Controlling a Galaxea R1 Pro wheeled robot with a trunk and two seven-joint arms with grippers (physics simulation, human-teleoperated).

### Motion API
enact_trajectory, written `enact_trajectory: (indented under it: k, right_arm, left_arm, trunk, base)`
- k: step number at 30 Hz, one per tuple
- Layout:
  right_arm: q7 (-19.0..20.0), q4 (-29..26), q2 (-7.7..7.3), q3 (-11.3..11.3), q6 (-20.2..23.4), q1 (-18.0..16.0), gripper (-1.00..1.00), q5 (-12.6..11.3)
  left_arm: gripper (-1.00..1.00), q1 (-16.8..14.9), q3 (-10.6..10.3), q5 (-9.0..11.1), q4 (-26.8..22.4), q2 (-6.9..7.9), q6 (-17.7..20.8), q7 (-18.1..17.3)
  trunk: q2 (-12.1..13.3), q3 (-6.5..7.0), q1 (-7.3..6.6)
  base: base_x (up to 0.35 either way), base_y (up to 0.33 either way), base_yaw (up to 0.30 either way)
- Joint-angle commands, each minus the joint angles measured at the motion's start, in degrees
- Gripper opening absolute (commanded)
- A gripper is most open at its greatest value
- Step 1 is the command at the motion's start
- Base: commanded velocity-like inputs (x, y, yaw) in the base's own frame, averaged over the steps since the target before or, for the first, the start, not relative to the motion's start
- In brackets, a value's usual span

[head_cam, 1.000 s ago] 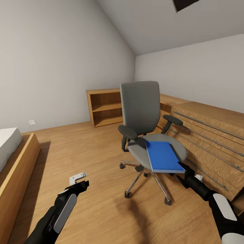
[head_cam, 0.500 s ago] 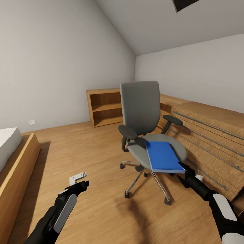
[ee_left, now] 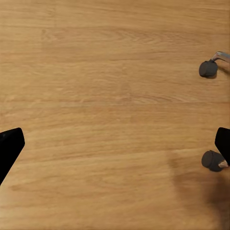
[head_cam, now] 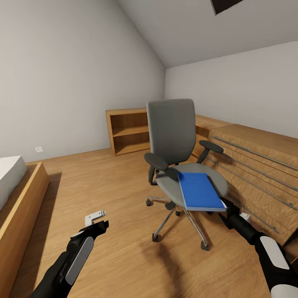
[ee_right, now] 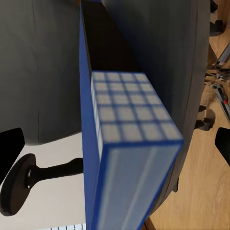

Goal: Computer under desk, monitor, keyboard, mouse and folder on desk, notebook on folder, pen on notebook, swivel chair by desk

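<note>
Right pincer (head_cam: 224, 204) edges slightly right at the folder's (head_cam: 199, 191) corner; jaws spread, straddling its edge, not clenched. Folder lies on the chair (head_cam: 174, 165) seat; grasp looks imminent. Left pincer (head_cam: 97, 219) hangs released over floor.

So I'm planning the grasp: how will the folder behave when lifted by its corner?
The folder looks flat and thick-edged, so probably stiff, not floppy. It overhangs the chair seat, so it may tilt when the right gripper lifts it. The chair's castors may let it roll if nudged.
</note>
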Motion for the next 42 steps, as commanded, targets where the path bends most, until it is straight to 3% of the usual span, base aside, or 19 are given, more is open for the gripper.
enact_trajectory:
  k: [1,5,6,15,19,28,33,42]
  right_arm:
    - [0.1,0.0,0.02,-0.2,0.3,0.0,1.00,0.0]
    - [0.1,0.0,0.01,-0.1,0.4,0.0,1.00,0.0]
    - [0.1,0.0,0.01,-0.1,0.4,0.0,-1.00,0.0]
    - [0.1,0.0,0.01,-0.1,0.6,0.0,-1.00,0.0]
    - [0.1,0.0,0.01,-0.1,0.7,0.0,-1.00,0.0]
    - [0.3,-0.8,0.01,-0.1,0.7,0.0,-1.00,-0.1]
    - [0.5,-3.5,0.09,-0.2,0.6,0.0,-1.00,0.1]
    - [0.7,-4.2,0.02,-0.3,0.5,0.0,-1.00,0.1]
  left_arm:
    - [1.00,0.0,-0.2,0.6,-0.1,0.06,0.1,0.6]
    - [1.00,0.0,-0.2,0.6,-0.1,0.08,0.1,0.6]
    - [1.00,0.0,-0.2,0.6,-0.1,0.08,0.1,0.6]
    - [1.00,0.0,-0.2,0.7,-0.1,0.10,0.1,0.6]
    - [1.00,0.0,-0.2,0.8,-0.1,0.10,0.1,0.6]
    - [1.00,0.0,-0.1,0.9,0.3,0.10,0.1,0.7]
    - [1.00,0.0,-0.1,0.8,4.3,0.08,0.0,0.8]
    - [1.00,0.0,0.0,0.8,7.0,0.05,-0.2,0.5]
  trunk:
    - [0.0,-0.06,-0.01]
    - [0.0,-0.06,-0.01]
    - [0.0,-0.06,-0.01]
    - [0.0,-0.06,-0.01]
    - [0.0,0.83,-0.12]
    - [3.6,2.45,-2.09]
    - [5.6,3.34,-3.19]
    - [9.3,4.96,-5.17]
  base:
    - [0.000,0.000,0.000]
    - [0.000,0.000,0.000]
    - [0.000,0.000,0.000]
    - [0.000,0.000,0.000]
    - [0.000,0.000,0.000]
    - [0.000,0.000,0.000]
    - [-0.002,0.000,0.000]
    - [-0.218,-0.008,0.000]
